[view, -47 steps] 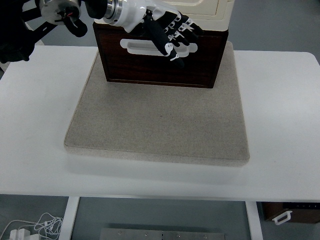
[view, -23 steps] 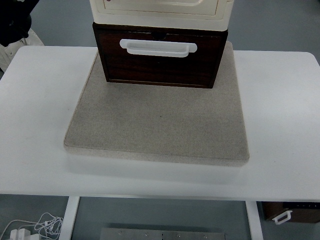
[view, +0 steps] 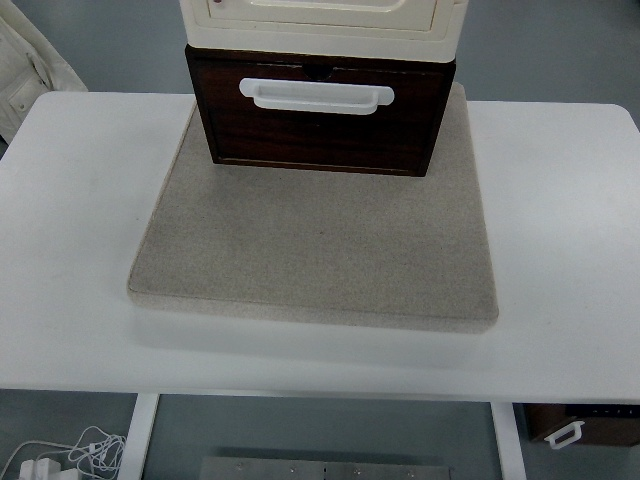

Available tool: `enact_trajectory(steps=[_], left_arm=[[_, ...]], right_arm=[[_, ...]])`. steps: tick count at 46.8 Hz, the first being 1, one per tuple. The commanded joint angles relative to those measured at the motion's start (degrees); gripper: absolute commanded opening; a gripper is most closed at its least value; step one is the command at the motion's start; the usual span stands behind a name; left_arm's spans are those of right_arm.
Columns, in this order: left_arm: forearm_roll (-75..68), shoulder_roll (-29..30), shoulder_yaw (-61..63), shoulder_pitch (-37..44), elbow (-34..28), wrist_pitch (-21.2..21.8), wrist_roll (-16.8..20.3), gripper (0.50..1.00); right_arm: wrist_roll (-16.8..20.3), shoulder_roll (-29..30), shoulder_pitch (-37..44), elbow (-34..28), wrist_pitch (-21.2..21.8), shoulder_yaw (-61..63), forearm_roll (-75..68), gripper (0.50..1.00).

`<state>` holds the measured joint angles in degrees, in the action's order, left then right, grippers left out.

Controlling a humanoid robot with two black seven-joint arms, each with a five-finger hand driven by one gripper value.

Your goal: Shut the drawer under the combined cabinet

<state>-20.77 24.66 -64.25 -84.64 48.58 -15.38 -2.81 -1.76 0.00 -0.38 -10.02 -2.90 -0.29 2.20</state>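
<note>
A dark brown wooden drawer with a white handle sits at the bottom of a cream cabinet at the back of a grey felt mat. The drawer front stands nearly flush under the cabinet, with only a thin dark gap along its top edge. Neither robot hand is in the picture.
The mat lies on a white table. A pale cloth shows at the top left corner. Below the table's near edge are white cables on the floor and a brown box at the lower right.
A moment ago the left hand rested on the drawer handle. It has withdrawn to the upper left and out of view, and the dark arm part at the corner is gone too.
</note>
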Motion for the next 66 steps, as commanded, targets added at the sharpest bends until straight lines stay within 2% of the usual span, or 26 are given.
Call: enact_trajectory(steps=[1, 5, 10, 13, 26, 34, 41, 47, 57, 66], left_arm=[[0.0, 0.9, -2.3, 0.2, -2.1, 2.2, 0.4, 1.0], [0.0, 1.9, -2.8, 0.3, -4.6, 5.8, 0.8, 1.0], [0.1, 2.0, -2.6, 0.3, -8.8, 13.9, 2.5, 1.0], [0.4, 2.0, -2.6, 0.4, -11.7, 16.6, 2.5, 1.0], [7.8, 1.6, -1.8, 2.5, -26.4, 16.9, 1.0, 1.0], [12.9, 1.4, -1.8, 9.1, -26.8, 15.5, -1.0, 1.0], [14.7, 0.5, -1.8, 15.6, -26.9, 11.7, -1.0, 1.0], [17.6, -0.4, -1.8, 19.8, -27.2, 6.7, -1.1, 1.0], [21.6, -2.2, -1.8, 24.3, -27.5, -4.4, -1.0, 1.0], [23.3, -5.1, -1.9, 26.2, -28.6, -5.6, -0.4, 1.0]], right_arm=[[0.0, 0.0, 0.0, 0.0, 0.1, 0.1, 0.0, 0.952], [0.0, 0.0, 0.0, 0.0, 0.2, 0.0, 0.0, 0.952], [0.0, 0.0, -0.1, -0.2, 0.4, 0.3, 0.0, 0.952], [0.0, 0.0, -0.2, -0.5, 0.4, 0.2, 0.2, 0.952], [0.0, 0.0, -0.2, -0.5, 0.4, 0.3, 0.1, 0.952], [0.0, 0.0, -0.2, -0.5, 0.4, 0.3, 0.1, 0.952], [-0.1, 0.0, -0.2, -0.5, 0.4, 0.4, 0.0, 0.952], [-0.3, 0.0, -0.2, -0.5, 0.4, 0.4, 0.0, 0.952], [-0.3, 0.0, -0.2, -0.5, 0.4, 0.4, -0.1, 0.952], [-0.3, 0.0, -0.3, -0.5, 0.4, 0.4, -0.1, 0.952]])
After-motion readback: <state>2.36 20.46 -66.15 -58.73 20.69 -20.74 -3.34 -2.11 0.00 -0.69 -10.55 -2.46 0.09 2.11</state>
